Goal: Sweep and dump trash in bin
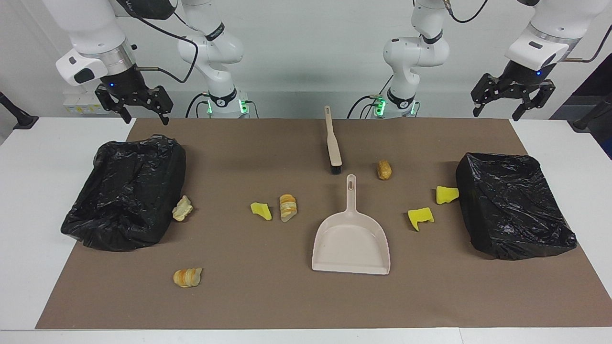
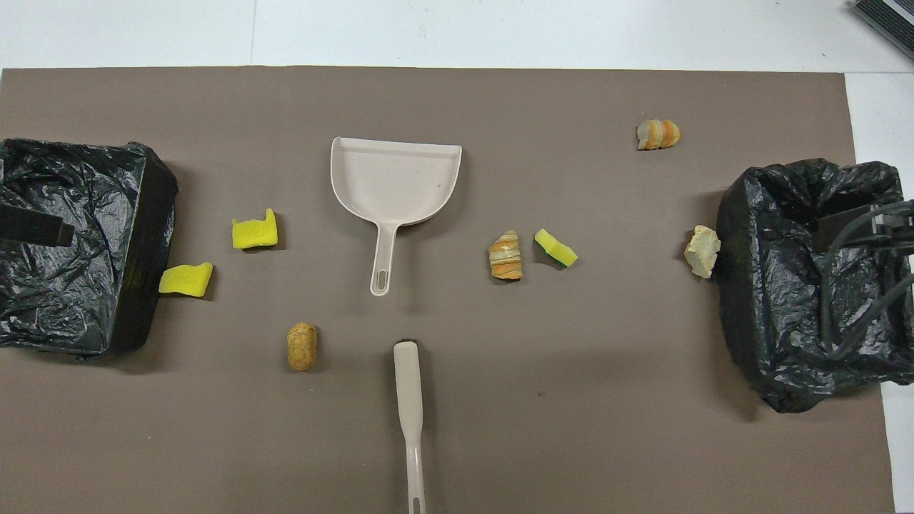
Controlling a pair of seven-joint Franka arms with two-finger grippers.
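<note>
Several bits of trash lie on the brown mat: yellow sponge chunks [image 1: 447,194] [image 1: 420,217] [image 1: 261,210], a tan lump [image 1: 384,169] and sliced bread pieces [image 1: 288,207] [image 1: 182,208] [image 1: 187,277]. The beige dustpan [image 1: 351,239] lies mid-mat with its handle toward the robots. The beige brush [image 1: 333,143] lies nearer to the robots than the dustpan. One bin [image 1: 471,200] lined with a black bag stands at the left arm's end, another bin [image 1: 167,181] at the right arm's end. My left gripper [image 1: 497,113] and right gripper [image 1: 146,117] hang open and empty, each high above the mat near its own bin.
The brown mat [image 2: 571,428] covers most of the white table [image 1: 38,191]. A pale bread piece [image 2: 702,250] rests against the bin at the right arm's end. One sponge chunk [image 2: 186,279] touches the bin at the left arm's end.
</note>
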